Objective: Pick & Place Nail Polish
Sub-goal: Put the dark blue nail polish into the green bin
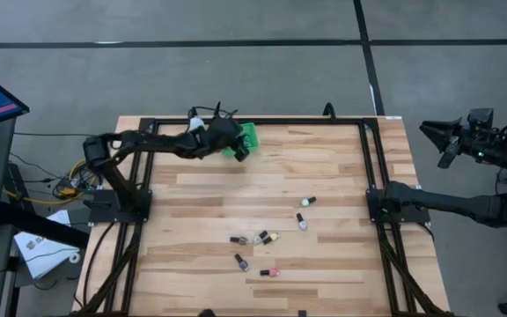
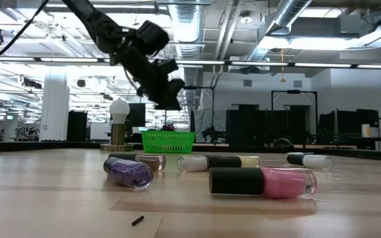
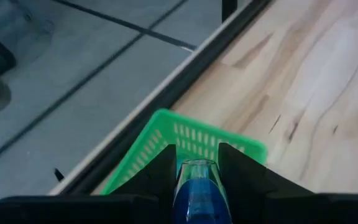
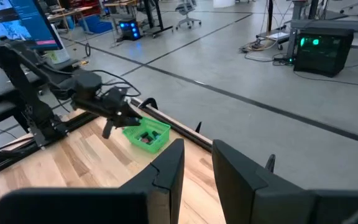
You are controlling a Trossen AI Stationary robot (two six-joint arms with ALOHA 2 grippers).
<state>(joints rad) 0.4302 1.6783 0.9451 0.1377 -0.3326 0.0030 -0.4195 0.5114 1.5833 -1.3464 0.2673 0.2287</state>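
Blue nail polish bottle point(image 3: 197, 190) sits clamped between the left gripper point(image 1: 238, 150) fingers, hovering right over the green basket point(image 1: 248, 137) at 12 o'clock, tight against the table's point(image 1: 218, 220) far edge rail. Other nail polish bottles point(image 1: 267, 238) lie loose toward 5 o'clock with lots of open wood around them. Right gripper point(image 4: 194, 165) hangs off the table at 3 o'clock, fingers slightly apart, holding nothing.

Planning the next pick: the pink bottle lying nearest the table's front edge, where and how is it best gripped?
The pink bottle lies on its side, alone, dark cap pointing left in the high view. Probably best: come straight down and pinch across the glass body near the cap, fingers crosswise to its length so it cannot roll. The left gripper already holds a blue bottle above the green basket.
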